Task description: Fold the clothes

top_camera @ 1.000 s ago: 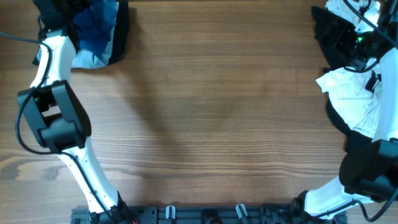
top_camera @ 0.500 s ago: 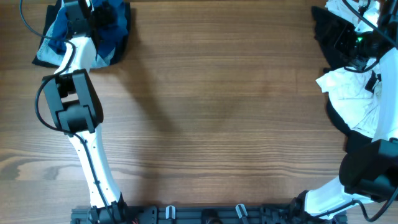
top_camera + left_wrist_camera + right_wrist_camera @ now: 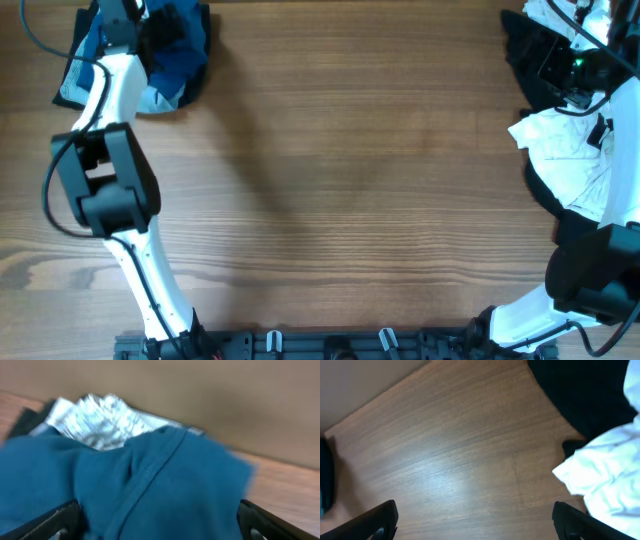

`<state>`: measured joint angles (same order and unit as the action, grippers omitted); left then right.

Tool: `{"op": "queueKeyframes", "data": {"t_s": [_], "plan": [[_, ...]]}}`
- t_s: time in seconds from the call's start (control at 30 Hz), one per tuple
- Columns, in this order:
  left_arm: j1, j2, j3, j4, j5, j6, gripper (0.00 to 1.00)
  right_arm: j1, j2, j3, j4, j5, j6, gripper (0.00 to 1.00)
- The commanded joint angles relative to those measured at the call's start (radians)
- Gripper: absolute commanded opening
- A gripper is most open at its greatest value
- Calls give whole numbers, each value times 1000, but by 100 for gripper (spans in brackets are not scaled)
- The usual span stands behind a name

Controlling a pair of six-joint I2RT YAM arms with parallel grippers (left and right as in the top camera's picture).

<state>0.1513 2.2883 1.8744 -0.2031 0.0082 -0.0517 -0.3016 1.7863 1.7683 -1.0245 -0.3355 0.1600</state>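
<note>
Two arms: both reach toward the far corners, and no garment lies mid-table (image 3: 350,200) yet.
White clothes (image 3: 560,150): right side, heaped beside a black garment (image 3: 530,60), unfolded.
Right gripper (image 3: 474,507): wide, holding nothing, over bare wood.
Left gripper (image 3: 159,507): wide above the blue garment (image 3: 150,475), far left. It swung in over the pile within the last second, so your grasp probably comes next.

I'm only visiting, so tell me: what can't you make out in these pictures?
Overhead: the blue clothes pile is cut off by the top edge and partly covered by the left arm.
Overhead: the white and black clothes run off the right edge, under the right arm.
Left wrist: the blue cloth is blurred; which garment it is cannot be told.
Right wrist: the white cloth is cut off by the right edge.
</note>
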Motion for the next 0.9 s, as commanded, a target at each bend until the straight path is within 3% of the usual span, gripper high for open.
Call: {"op": "queueKeyframes", "data": {"t_s": [0.0, 0.2, 0.3, 0.53, 0.87], "plan": [[-16, -233, -4, -29, -5, -34, 100, 8, 9, 24, 24, 7, -58, 100], [-30, -436, -4, -152, 51, -35, 100, 8, -128, 115, -22, 6, -211, 100], [-31, -449, -4, -176, 51, -35, 100, 8, -254, 117, -82, 6, -294, 100], [-31, -448, -4, -177, 51, -35, 100, 8, -425, 117, -166, 6, -258, 100], [-31, -448, -4, -177, 51, -35, 100, 8, -415, 116, -173, 3, -255, 100]]}}
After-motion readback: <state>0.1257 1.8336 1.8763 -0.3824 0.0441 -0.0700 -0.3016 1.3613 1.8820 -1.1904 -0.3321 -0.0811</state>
